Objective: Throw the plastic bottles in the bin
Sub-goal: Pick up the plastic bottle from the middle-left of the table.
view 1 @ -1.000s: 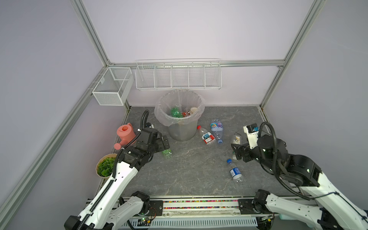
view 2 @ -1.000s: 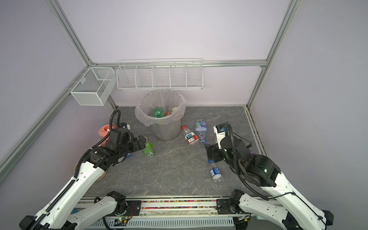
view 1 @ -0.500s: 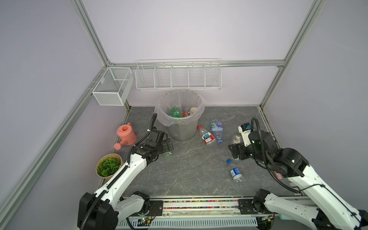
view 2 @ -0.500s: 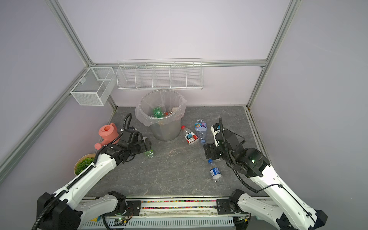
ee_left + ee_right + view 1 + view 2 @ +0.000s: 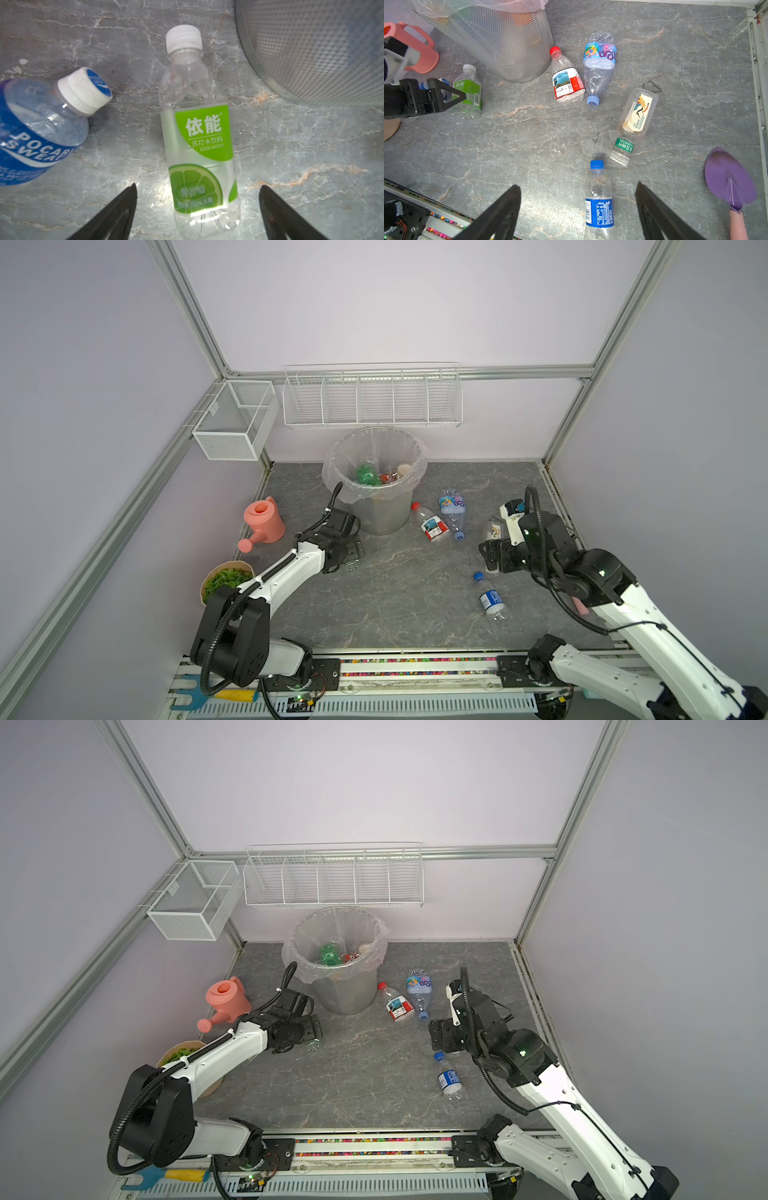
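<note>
The grey mesh bin (image 5: pixel 376 514), lined with a clear bag, holds several plastic bottles. My left gripper (image 5: pixel 197 186) is open and low over the table beside the bin. Its fingers straddle the base of a lime-label bottle (image 5: pixel 197 133) with a gap on each side. A Pocari Sweat bottle (image 5: pixel 37 133) lies next to it. My right gripper (image 5: pixel 577 185) is open above a blue-label bottle (image 5: pixel 599 203). Beyond it lie a cream-label bottle (image 5: pixel 633 120), a crushed blue bottle (image 5: pixel 599 66) and a red-label bottle (image 5: pixel 566 83).
A pink watering can (image 5: pixel 264 522) and a bowl of green plants (image 5: pixel 224 580) stand left of my left arm. A purple trowel (image 5: pixel 729 182) lies near the right wall. White wire baskets (image 5: pixel 372 400) hang on the back wall above the bin.
My left arm has dropped low to the table by the bin, and its jaws have narrowed slightly. My right arm has also lowered, with its jaws unchanged.
</note>
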`<action>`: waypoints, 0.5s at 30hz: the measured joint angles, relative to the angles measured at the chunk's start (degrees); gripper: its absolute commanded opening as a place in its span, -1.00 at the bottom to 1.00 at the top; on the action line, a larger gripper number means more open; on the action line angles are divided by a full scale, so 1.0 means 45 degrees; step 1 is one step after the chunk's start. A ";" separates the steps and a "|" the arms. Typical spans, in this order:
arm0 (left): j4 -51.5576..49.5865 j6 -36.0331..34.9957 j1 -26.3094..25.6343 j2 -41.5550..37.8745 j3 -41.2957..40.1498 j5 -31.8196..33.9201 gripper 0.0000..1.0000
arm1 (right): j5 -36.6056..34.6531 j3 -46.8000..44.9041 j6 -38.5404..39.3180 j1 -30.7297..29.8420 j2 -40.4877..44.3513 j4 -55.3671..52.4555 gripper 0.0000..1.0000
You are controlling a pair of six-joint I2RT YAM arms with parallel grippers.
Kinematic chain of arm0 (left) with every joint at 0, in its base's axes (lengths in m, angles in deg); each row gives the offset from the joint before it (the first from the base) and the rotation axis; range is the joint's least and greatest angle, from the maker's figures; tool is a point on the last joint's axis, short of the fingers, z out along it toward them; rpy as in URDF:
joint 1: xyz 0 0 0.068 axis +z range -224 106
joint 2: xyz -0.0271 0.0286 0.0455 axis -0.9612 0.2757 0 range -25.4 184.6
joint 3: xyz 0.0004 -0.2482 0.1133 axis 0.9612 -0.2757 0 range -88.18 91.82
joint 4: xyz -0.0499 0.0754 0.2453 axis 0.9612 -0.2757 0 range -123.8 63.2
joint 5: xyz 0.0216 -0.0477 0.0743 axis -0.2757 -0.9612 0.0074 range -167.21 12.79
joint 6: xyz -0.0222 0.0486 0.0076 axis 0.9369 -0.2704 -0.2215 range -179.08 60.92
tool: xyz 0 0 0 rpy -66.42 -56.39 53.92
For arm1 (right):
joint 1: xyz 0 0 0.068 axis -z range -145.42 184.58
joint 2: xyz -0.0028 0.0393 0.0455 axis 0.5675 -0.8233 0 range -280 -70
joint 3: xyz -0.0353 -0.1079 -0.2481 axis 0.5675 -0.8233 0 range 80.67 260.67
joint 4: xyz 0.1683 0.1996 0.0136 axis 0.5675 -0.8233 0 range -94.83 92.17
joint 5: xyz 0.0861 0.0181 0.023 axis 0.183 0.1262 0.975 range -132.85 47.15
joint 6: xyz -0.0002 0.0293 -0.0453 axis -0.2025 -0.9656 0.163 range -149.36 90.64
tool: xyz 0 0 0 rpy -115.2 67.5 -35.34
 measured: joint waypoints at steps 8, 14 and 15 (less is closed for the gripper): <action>0.0704 0.0097 0.0000 0.1122 -0.0248 -0.0194 0.62 | 0.0423 -0.0491 -0.0015 0.0262 0.0078 0.0243 0.77; 0.0947 0.0121 0.0005 0.1316 -0.0510 -0.0194 0.08 | 0.0549 -0.0622 -0.0049 0.0369 0.0272 0.0248 0.77; 0.0962 0.0155 0.0010 0.1302 -0.0525 -0.0175 -0.01 | 0.0554 -0.0622 -0.0049 0.0379 0.0316 0.0248 0.78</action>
